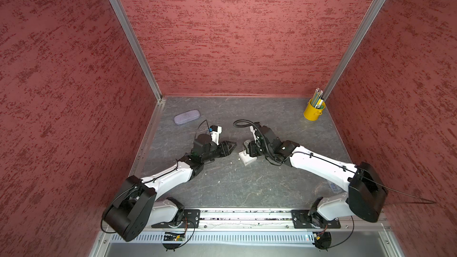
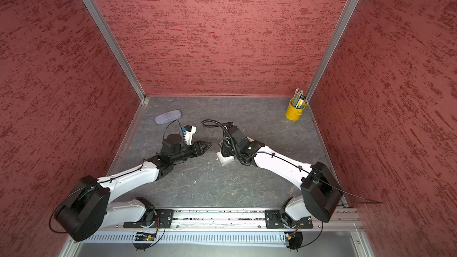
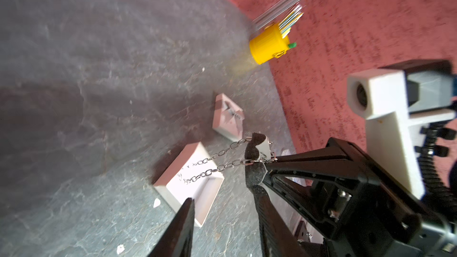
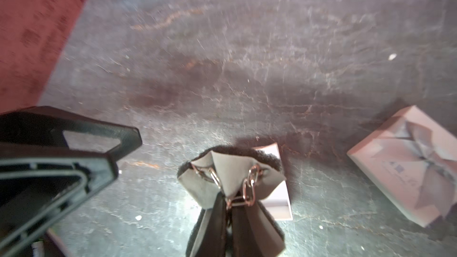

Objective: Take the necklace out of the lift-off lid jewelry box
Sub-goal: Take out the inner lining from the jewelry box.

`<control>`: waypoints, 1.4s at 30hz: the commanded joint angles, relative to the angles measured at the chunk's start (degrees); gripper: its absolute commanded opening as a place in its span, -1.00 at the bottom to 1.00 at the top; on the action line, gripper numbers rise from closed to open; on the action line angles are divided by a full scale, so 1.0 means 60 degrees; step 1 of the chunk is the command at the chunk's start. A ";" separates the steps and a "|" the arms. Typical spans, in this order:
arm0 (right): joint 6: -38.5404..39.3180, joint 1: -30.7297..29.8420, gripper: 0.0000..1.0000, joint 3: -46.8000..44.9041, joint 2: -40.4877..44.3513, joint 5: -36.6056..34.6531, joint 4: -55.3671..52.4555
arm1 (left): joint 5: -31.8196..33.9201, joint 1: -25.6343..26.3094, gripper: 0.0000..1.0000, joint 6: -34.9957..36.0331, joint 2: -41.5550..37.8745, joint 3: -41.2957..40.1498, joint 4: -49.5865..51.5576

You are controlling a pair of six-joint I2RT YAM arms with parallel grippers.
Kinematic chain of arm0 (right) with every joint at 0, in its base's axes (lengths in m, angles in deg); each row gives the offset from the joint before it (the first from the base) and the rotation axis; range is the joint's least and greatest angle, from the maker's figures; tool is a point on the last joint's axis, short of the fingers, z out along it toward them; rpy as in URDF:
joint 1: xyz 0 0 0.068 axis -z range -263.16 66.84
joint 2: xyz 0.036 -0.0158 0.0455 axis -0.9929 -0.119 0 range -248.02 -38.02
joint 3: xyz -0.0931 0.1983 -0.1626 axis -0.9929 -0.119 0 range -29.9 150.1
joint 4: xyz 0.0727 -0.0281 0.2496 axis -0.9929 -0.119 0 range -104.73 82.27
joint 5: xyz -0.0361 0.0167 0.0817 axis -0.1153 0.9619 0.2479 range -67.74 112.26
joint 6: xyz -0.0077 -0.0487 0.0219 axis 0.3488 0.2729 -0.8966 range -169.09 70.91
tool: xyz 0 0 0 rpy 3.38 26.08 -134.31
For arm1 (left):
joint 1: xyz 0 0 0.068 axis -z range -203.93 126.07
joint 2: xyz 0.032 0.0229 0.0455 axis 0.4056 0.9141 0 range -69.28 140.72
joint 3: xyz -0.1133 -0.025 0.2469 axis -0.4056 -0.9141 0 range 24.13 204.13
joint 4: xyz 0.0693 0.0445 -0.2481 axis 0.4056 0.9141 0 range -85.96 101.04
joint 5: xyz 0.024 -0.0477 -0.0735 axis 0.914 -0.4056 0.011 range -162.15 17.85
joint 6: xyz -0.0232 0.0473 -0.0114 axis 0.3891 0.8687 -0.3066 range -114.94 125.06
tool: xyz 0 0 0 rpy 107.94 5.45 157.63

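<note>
The lift-off lid jewelry box stands open: its white base (image 3: 197,194) (image 1: 248,160) (image 2: 225,161) rests on the slate table, and the bow-printed lid (image 3: 228,119) (image 4: 415,164) lies apart beside it. My right gripper (image 4: 228,200) (image 1: 244,148) is shut on a folded grey foam pad (image 4: 222,169) together with the necklace (image 4: 249,186) threaded through it. In the left wrist view two strands of the necklace (image 3: 217,154) hang taut from the pad down into the base. My left gripper (image 3: 222,218) (image 1: 231,145) is open and empty, close beside the base.
A lilac glasses case (image 1: 186,116) (image 2: 168,117) lies at the back left. At the back right corner stands a yellow cup of pencils (image 1: 313,110) (image 3: 268,45). Red walls close in three sides. Small white crumbs dot the table (image 1: 222,189).
</note>
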 commanded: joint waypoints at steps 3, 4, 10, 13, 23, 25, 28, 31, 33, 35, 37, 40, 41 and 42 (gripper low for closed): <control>-0.0209 -0.0042 -0.87 0.0440 0.0823 -0.0543 0.0501 | -0.0596 -0.0144 -0.09 0.1056 -0.0974 0.0641 0.0575; -0.0170 -0.0062 -0.87 0.0493 0.0937 -0.0612 0.0588 | -0.0670 -0.0130 -0.07 0.1143 -0.1125 0.0739 0.0601; 0.0097 -0.0052 -0.87 0.0729 0.1491 -0.0879 0.1303 | -0.0596 0.0515 -0.03 0.1432 -0.1337 0.1359 0.0320; 0.0294 -0.0061 -0.86 0.0780 0.1676 -0.0896 0.1720 | -0.0303 0.0832 0.00 0.1564 -0.1101 0.1842 0.0513; 0.0526 -0.0049 -0.85 0.0668 0.1730 -0.0627 0.2446 | -0.0293 0.1028 0.02 0.1252 -0.0019 0.2570 -0.0277; 0.0511 -0.0042 -0.85 0.0571 0.1770 -0.0498 0.2583 | -0.0237 0.1028 0.00 0.1226 0.0107 0.2622 -0.0395; 0.0552 -0.0049 -0.85 0.0432 0.1842 -0.0457 0.2724 | -0.0029 0.1028 -0.06 0.1219 0.0184 0.2606 -0.0561; 0.0582 -0.0049 -0.84 0.0356 0.1875 -0.0445 0.2761 | 0.0092 0.0999 -0.08 0.1207 0.0215 0.2562 -0.0807; 0.0616 -0.0051 -0.84 0.0328 0.1866 -0.0411 0.2747 | 0.0148 0.0987 -0.09 0.1208 0.0247 0.2569 -0.0914; 0.0619 -0.0047 -0.84 0.0314 0.1857 -0.0388 0.2747 | 0.0168 0.0970 -0.08 0.1184 0.0290 0.2592 -0.1027; 0.0611 -0.0042 -0.84 0.0319 0.1840 -0.0330 0.2754 | 0.0170 0.0969 -0.08 0.1161 0.0362 0.2641 -0.1126; 0.0628 -0.0049 -0.84 0.0283 0.1853 -0.0264 0.2805 | 0.0160 0.0954 -0.12 0.1126 0.0491 0.2745 -0.1232; 0.0637 -0.0041 -0.84 0.0282 0.1846 -0.0256 0.2808 | 0.0154 0.0954 -0.15 0.1122 0.0523 0.2755 -0.1256; 0.0640 -0.0039 -0.84 0.0282 0.1851 -0.0227 0.2817 | 0.0154 0.0939 -0.18 0.1120 0.0565 0.2778 -0.1257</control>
